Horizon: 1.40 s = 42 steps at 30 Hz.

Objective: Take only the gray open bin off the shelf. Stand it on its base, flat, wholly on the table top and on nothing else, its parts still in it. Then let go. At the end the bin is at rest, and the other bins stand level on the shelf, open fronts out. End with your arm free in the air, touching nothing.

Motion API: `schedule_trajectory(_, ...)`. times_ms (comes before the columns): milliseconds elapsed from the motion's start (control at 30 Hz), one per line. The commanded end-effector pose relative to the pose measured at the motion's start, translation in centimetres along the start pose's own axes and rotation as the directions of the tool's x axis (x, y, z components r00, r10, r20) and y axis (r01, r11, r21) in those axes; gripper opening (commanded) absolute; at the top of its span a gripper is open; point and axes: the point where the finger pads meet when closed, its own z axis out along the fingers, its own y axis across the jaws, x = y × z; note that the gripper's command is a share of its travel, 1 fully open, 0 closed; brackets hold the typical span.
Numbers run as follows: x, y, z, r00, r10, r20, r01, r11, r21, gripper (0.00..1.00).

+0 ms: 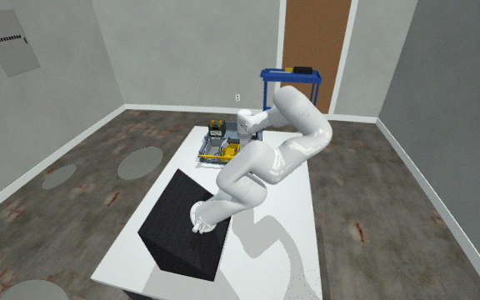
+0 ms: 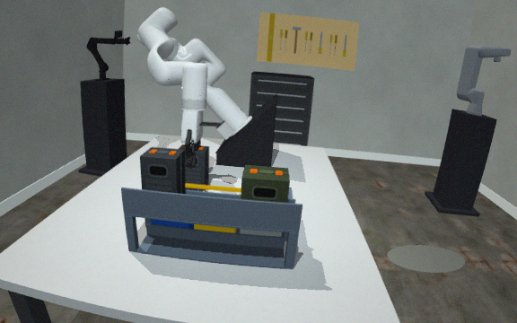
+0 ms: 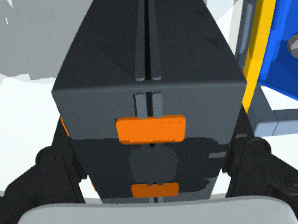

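Note:
My gripper [image 2: 189, 150] is shut on a dark closed case with orange latches [image 2: 197, 163], gripping it from above at the shelf's far side. In the wrist view the case [image 3: 149, 76] fills the frame between my two fingers. The grey shelf [image 2: 211, 224] stands on the white table. Its lower level holds a blue bin [image 2: 171, 223], a yellow bin [image 2: 214, 229] and the gray bin [image 2: 260, 232], seen only as thin strips from behind. The wrist view shows the shelf's yellow bar and the blue bin [image 3: 282, 50] to the right.
A second dark case [image 2: 162, 170] and a green case [image 2: 265, 183] sit at the shelf's top. The arm's black base block [image 1: 186, 225] stands at the table's other end. A blue cart [image 1: 291, 77] stands beyond the table.

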Motion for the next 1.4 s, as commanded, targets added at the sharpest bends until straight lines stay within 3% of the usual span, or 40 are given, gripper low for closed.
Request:
schedule_trajectory(0,0.0,0.1,-0.1,1.000,0.001,-0.001,-0.001,1.000,-0.004,0.00)
schedule_trajectory(1333,0.2,0.2,1.8,1.000,0.001,-0.001,-0.001,1.000,-0.004,0.00)
schedule_trajectory(1367,0.2,0.2,1.8,1.000,0.002,-0.001,-0.002,1.000,-0.004,1.00)
